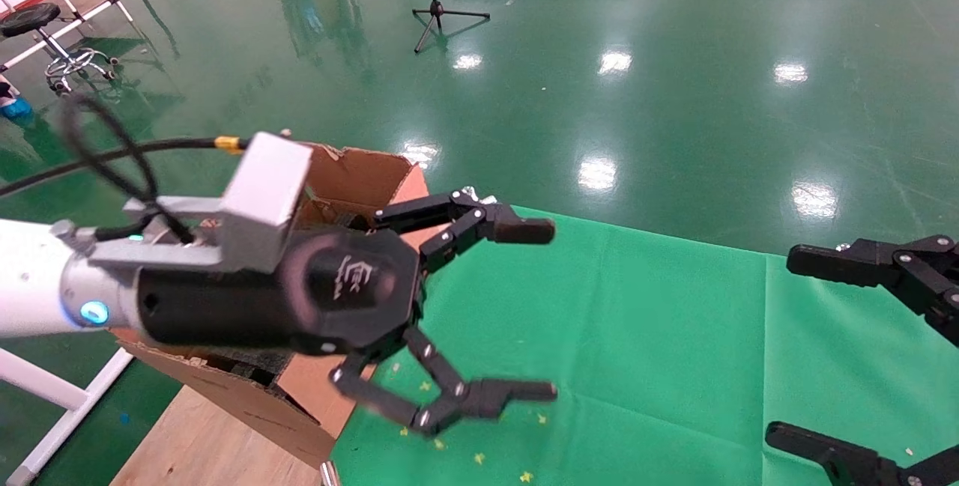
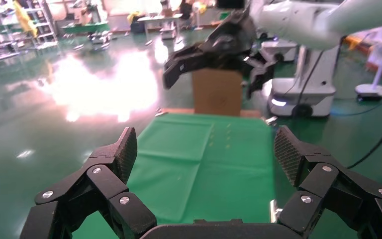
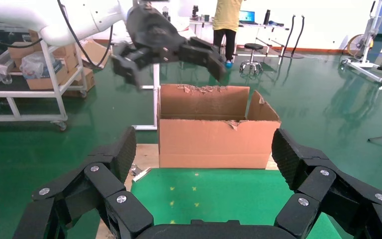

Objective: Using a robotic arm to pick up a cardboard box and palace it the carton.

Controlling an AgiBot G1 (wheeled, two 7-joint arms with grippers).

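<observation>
The carton [image 1: 359,179] stands at the left end of the table with its torn flaps up; the right wrist view shows it head-on [image 3: 214,142]. My left gripper [image 1: 543,311] on the white arm is open and empty, held in the air beside the carton over the left edge of the green cloth [image 1: 637,336]. It also shows above the carton in the right wrist view [image 3: 174,64]. My right gripper [image 1: 787,347] is open and empty at the right edge, above the cloth. The cardboard box is not in view. The carton's inside is hidden.
Bare wooden tabletop [image 1: 195,441] shows in front of the carton. A tripod stand [image 1: 438,10] and a stool [image 1: 45,29] stand on the green floor behind. A brown cardboard shape [image 2: 217,92] stands beyond the cloth's far end. A shelf cart [image 3: 30,74] is beyond the carton.
</observation>
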